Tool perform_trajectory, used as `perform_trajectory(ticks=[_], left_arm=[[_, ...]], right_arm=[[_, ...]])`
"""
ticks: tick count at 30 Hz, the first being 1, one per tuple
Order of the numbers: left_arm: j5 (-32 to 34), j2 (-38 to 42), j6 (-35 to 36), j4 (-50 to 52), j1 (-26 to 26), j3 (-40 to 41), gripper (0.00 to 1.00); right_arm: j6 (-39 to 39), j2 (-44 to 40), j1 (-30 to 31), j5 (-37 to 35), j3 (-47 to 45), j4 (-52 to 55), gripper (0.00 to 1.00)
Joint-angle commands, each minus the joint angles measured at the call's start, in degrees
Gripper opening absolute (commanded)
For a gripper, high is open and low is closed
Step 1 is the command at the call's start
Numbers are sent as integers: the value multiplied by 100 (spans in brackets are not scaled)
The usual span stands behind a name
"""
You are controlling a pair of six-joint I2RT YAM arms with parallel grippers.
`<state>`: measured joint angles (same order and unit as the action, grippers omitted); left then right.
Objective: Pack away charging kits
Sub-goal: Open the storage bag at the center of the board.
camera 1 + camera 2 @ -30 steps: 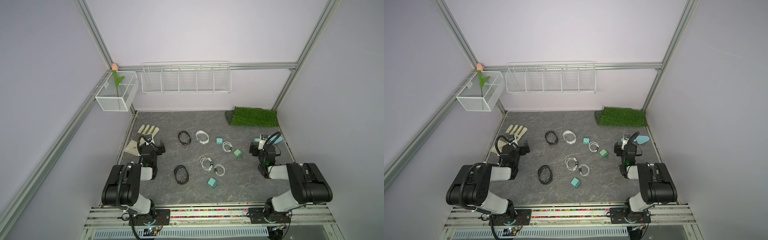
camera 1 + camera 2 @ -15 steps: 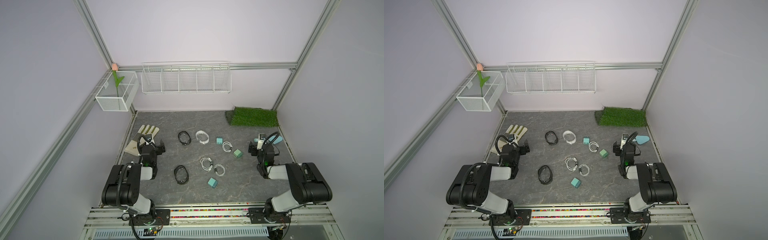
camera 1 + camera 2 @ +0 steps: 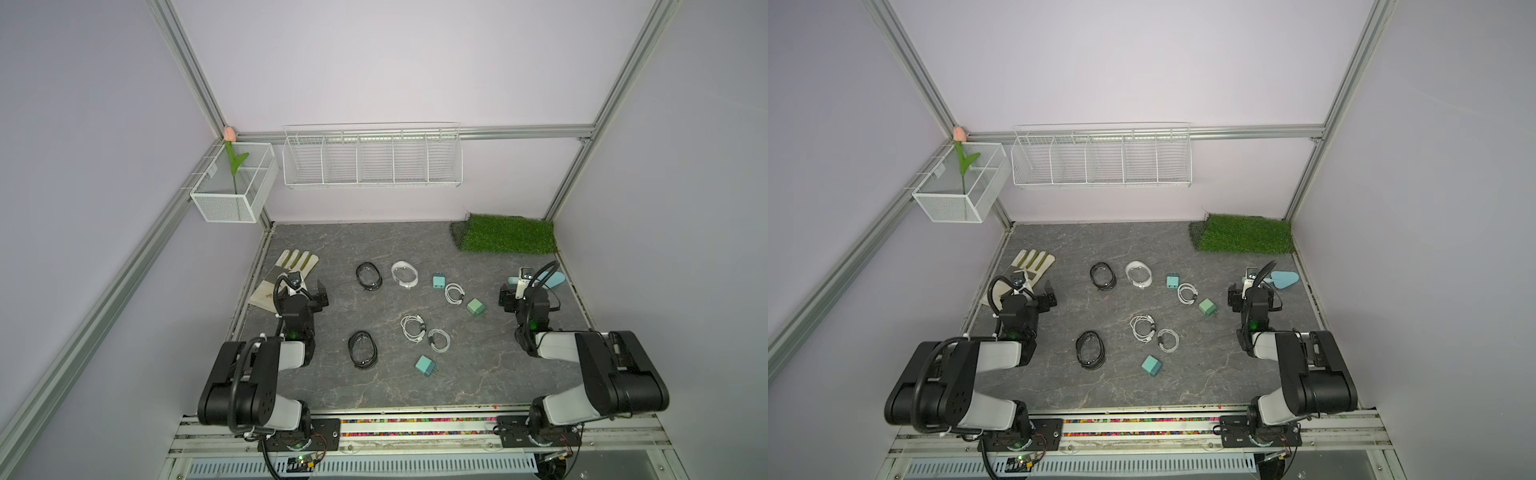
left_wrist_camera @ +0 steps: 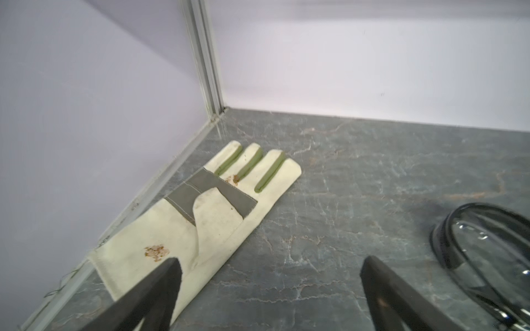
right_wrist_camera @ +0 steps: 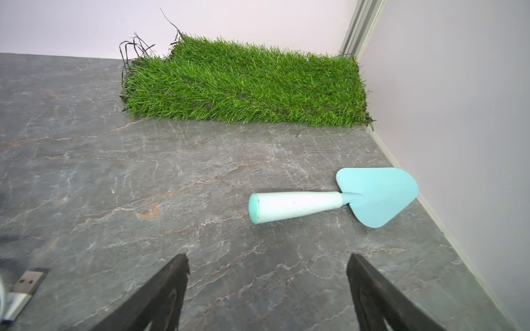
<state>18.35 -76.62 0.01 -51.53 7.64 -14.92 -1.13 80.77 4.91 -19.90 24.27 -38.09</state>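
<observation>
The left gripper has edged slightly back, the right gripper almost unmoved; both gape wide, holding nothing.

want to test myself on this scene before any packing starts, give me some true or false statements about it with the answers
1. The left pincer and the right pincer are both open and hold nothing. True.
2. The trowel lies on the grass mat. False: it lies on the grey table, apart from the mat.
3. Three teal plug adapters lie loose on the table. True.
4. All three oval cases are black-rimmed. False: two are black-rimmed, one is white.
5. The glove lies on the left pincer's side of the table. True.
</observation>
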Motion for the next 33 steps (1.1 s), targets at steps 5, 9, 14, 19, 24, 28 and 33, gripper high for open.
perform_trajectory(ticks=[5,9,14,19,24,28,33], left_arm=[[-290,3233,-2224,4278,308,-1044,99],[-1370,4678,-2868,5414,253,-1229,99],[-1948,5977,-3701,5139,44,-640,99],[-2001,5713,-3577,7565,53,-1677,99],[-2402,3929,-3626,9159,167,-2487,99],[-1728,2760,-3755,9069,1469,-2623,94],[-977,1921,-3881,8916,2711,-2714,86]], right_arm=[[2200,-1222,316,-298,3158,5759,89],[2406,-2327,388,1197,2750,5262,89],[2758,-3285,553,1893,2233,5215,89],[2908,-3271,1311,1940,1880,5544,89],[3203,-3336,2502,1045,1180,5266,91],[3426,-3355,3125,681,746,5060,98],[3639,-3423,3662,269,308,5145,100]])
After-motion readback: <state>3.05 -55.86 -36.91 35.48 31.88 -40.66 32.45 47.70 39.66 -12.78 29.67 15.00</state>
